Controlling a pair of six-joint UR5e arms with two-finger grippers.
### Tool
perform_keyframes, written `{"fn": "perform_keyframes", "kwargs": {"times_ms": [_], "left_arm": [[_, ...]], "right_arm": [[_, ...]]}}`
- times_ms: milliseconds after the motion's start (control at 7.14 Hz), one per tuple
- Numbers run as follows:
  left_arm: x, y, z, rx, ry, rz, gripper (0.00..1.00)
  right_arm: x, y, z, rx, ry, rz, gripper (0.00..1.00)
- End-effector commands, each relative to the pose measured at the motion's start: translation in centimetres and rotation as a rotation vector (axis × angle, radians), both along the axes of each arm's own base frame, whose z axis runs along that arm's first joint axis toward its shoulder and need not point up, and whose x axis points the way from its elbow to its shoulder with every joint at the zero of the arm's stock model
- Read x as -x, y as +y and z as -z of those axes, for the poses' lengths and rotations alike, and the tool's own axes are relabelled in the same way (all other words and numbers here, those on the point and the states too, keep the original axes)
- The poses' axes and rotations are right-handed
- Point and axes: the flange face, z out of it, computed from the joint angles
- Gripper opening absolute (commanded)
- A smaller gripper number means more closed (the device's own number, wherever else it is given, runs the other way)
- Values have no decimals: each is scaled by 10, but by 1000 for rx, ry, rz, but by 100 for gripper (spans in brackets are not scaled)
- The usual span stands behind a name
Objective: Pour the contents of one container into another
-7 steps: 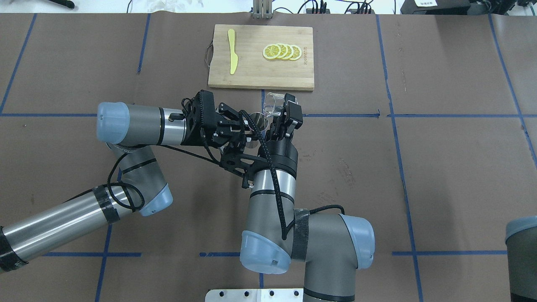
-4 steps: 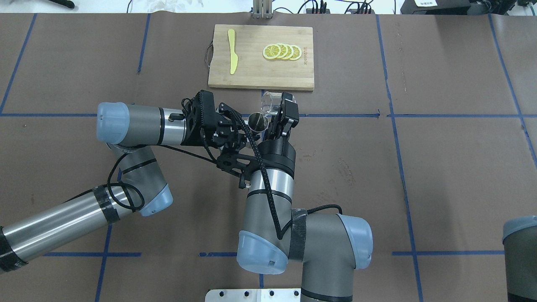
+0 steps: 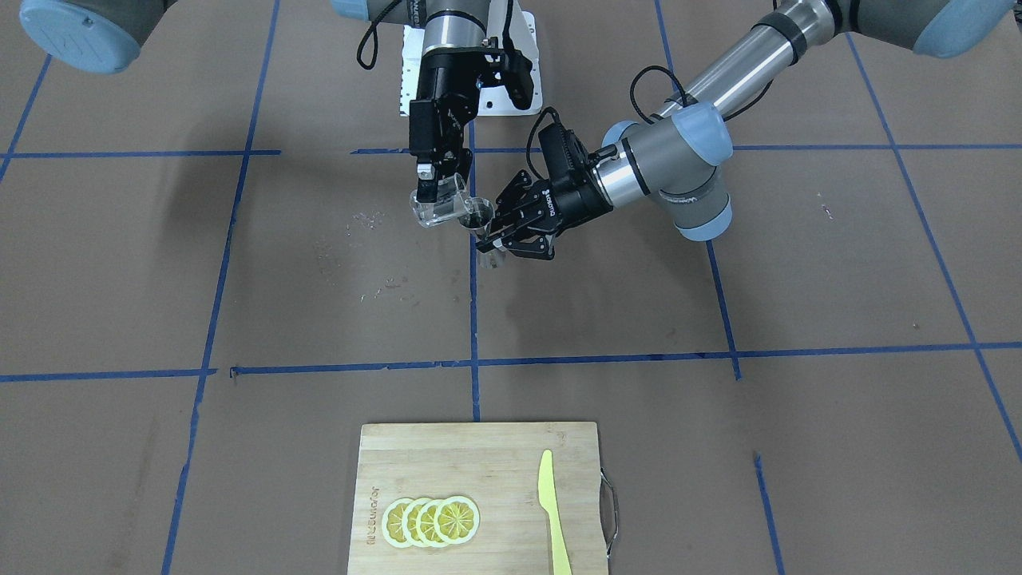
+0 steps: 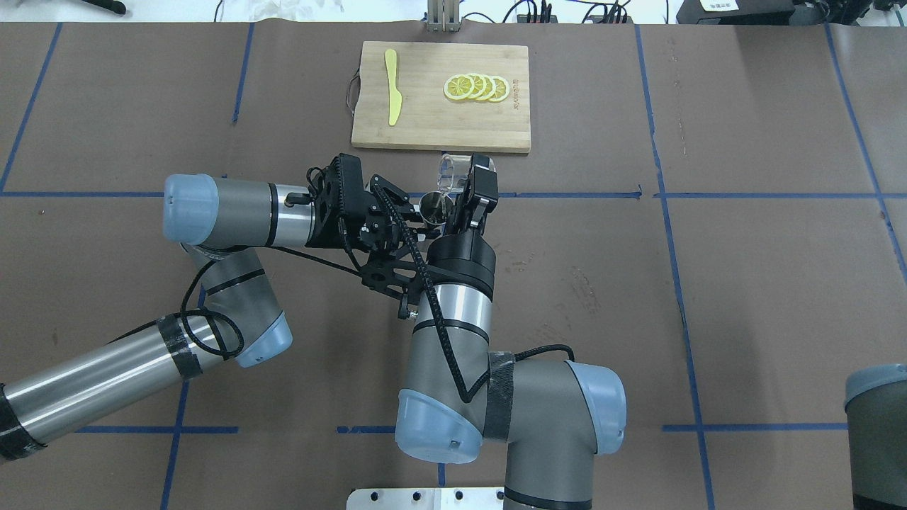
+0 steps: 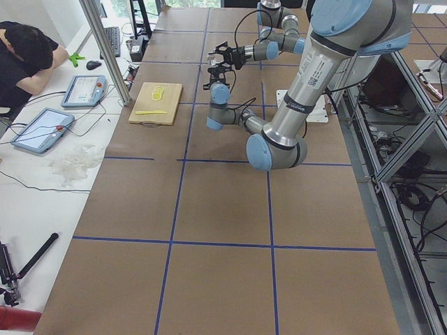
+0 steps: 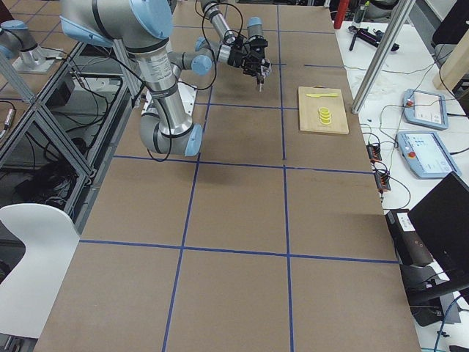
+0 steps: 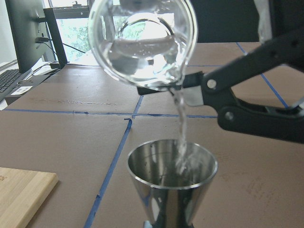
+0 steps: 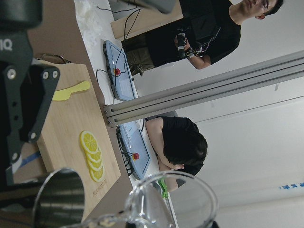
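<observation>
The right gripper (image 3: 435, 192) has its jaws clamped on a tilted clear glass cup (image 7: 142, 42); water (image 7: 180, 123) streams from its lip into the upright metal jigger (image 7: 172, 175) just below, which the left gripper (image 3: 493, 238) holds between clamped jaws.

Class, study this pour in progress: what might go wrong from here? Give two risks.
1. The glass cup holds plenty of liquid, while the jigger in the left tool has a small bowl. Tipping further may overfill it onto the table.
2. The stream falls through open air from the cup in the right tool. A slight drift of either tool could miss the narrow mouth.
</observation>
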Motion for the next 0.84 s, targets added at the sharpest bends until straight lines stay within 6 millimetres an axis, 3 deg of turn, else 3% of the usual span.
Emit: {"fn": "perform_keyframes", "kwargs": {"times_ms": [0, 700], "left_arm": [[-1, 1, 0, 0, 0, -2, 0], [-1, 2, 0, 0, 0, -3, 0]], "right_arm": [[0, 0, 0, -3, 43, 12, 0], [0, -1, 7, -11, 63, 14, 0]]}}
